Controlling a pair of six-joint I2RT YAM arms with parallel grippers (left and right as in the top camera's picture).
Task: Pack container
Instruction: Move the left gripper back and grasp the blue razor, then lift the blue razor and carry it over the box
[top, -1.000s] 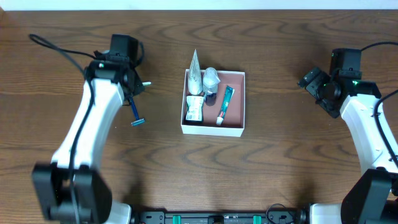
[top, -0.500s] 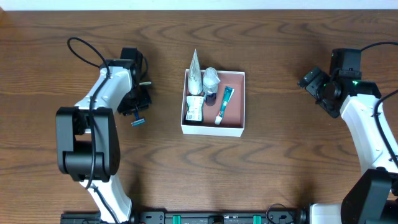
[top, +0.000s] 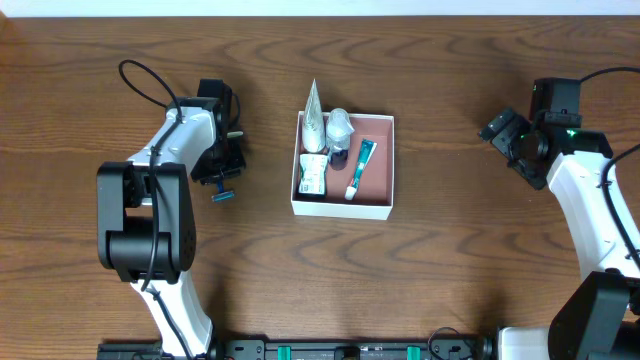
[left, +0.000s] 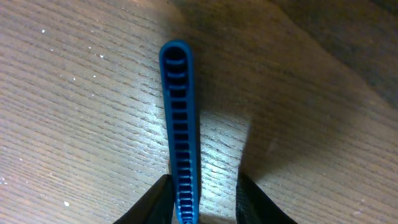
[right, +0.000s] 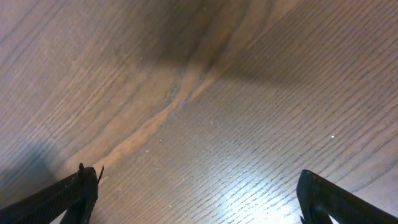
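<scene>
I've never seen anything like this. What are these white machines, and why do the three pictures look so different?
They are two white robot arms at a wooden table. The wide picture looks down from above; each close-up comes from a camera on one wrist. A square white cardboard box with a pinkish floor holds tubes and a small bottle. The left gripper is open, its fingers either side of a blue ribbed plastic razor handle lying on the wood. The right gripper is open over bare wood.

razor (left: 180, 143): blue, ribbed | container (top: 343, 210): white walls, pinkish-brown floor | table (top: 450, 250): brown woodgrain
</scene>
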